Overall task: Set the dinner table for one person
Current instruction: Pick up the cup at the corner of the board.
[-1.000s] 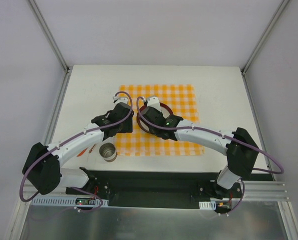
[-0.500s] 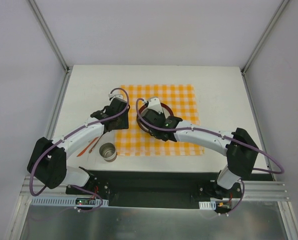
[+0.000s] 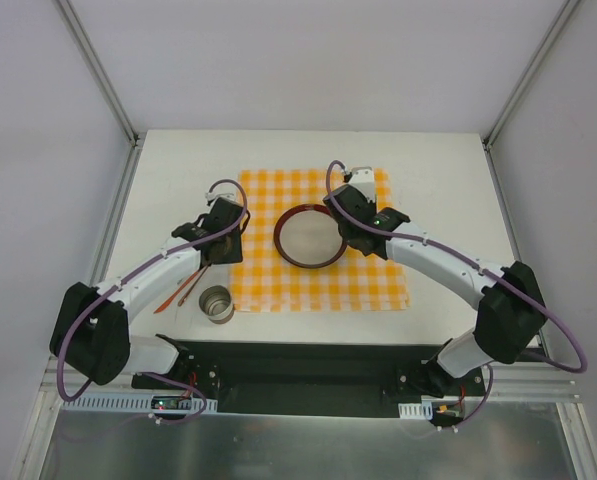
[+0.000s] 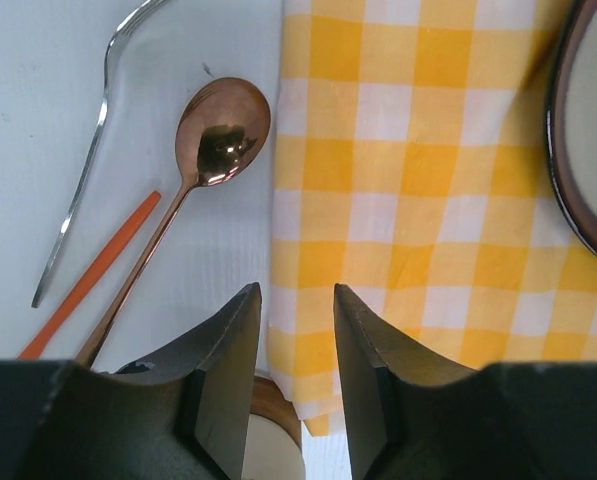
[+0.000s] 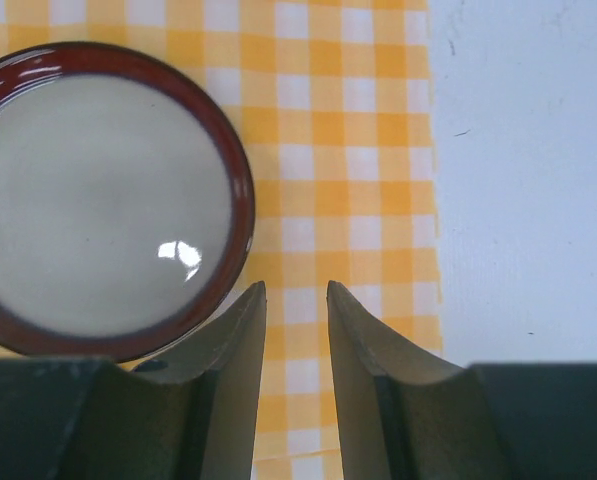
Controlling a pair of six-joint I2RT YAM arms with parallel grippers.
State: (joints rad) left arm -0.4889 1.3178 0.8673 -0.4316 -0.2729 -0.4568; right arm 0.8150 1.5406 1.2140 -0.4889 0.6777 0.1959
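The white dinner table [image 3: 178, 180] holds an orange-and-white checkered mat [image 3: 368, 280]. A plate with a dark red rim [image 3: 311, 238] lies on the mat's middle; it also shows in the right wrist view [image 5: 98, 200]. My left gripper [image 3: 221, 240] hovers open and empty over the mat's left edge [image 4: 296, 300]. A copper spoon [image 4: 218, 135], a silver fork [image 4: 78, 200] and an orange stick [image 4: 93, 275] lie on the table left of the mat. My right gripper [image 3: 350, 212] hovers open and empty over the mat [image 5: 296, 295], just right of the plate.
A metal cup [image 3: 216, 303] stands on the table at the mat's near left corner; its rim shows under my left fingers [image 4: 268, 440]. Bare table [image 5: 528, 180] lies right of the mat. Frame posts rise at the far corners.
My right gripper has moved from over the plate's middle to its far right, uncovering the plate. My left gripper has drawn back left to the mat's edge.
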